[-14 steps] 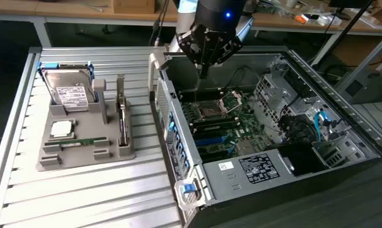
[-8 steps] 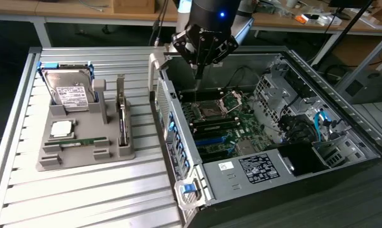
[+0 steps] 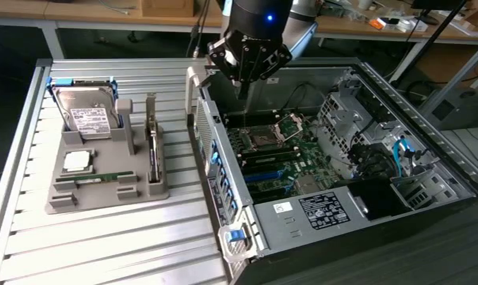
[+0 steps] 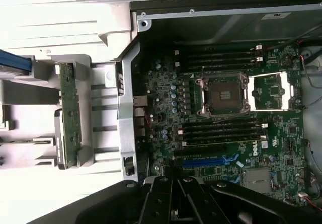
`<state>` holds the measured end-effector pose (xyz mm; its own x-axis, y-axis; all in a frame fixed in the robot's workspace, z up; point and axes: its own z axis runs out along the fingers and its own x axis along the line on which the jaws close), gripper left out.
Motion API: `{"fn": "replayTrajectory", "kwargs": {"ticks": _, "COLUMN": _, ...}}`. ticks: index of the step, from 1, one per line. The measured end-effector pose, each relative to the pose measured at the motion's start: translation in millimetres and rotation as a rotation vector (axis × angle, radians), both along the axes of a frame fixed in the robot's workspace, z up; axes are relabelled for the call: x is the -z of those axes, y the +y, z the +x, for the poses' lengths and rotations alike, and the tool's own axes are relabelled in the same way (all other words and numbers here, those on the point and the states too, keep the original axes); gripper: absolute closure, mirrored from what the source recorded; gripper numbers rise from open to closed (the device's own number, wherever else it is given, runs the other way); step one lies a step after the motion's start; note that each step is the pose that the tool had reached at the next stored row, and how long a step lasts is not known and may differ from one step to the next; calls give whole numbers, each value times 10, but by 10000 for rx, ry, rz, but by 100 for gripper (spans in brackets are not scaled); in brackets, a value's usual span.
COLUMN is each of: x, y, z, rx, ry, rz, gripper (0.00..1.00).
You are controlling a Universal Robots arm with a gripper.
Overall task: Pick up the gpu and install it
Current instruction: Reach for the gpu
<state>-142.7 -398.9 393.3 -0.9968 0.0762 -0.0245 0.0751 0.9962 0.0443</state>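
The gpu (image 3: 153, 149) stands on its edge in a slot of the grey holder (image 3: 104, 197) on the slatted table, at the exterior view's left of the open computer case (image 3: 302, 217). The wrist view shows the gpu (image 4: 68, 116) edge-on as a thin green-and-dark card beside the case wall. My gripper (image 3: 242, 89) hangs over the case's back corner, above the motherboard (image 4: 226, 118) and well apart from the gpu. Its dark fingers (image 4: 160, 201) are shut together with nothing between them. A blue expansion slot (image 4: 204, 161) lies on the board close under them.
The holder also carries a silver hard drive (image 3: 88, 116), a square processor (image 3: 78, 160) and a green RAM stick (image 3: 96, 177). Cables and a drive cage (image 3: 366, 136) crowd the case's far side. Desks with clutter run along the back.
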Motion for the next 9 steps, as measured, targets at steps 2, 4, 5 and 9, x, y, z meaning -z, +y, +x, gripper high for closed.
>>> {"fn": "replayTrajectory", "kwargs": {"ticks": 2, "x": 0, "y": 0, "z": -16, "rx": -1, "ry": -1, "rz": 0, "gripper": 89}}
{"fn": "replayTrajectory", "kwargs": {"ticks": 4, "x": 0, "y": 0, "z": -29, "rx": -1, "ry": 0, "rz": 1, "gripper": 89}}
{"fn": "replayTrajectory", "kwargs": {"ticks": 5, "x": 0, "y": 0, "z": -44, "rx": 0, "ry": 0, "rz": 0, "gripper": 89}}
{"fn": "replayTrajectory", "kwargs": {"ticks": 9, "x": 0, "y": 0, "z": -89, "rx": 0, "ry": 0, "rz": 1, "gripper": 89}}
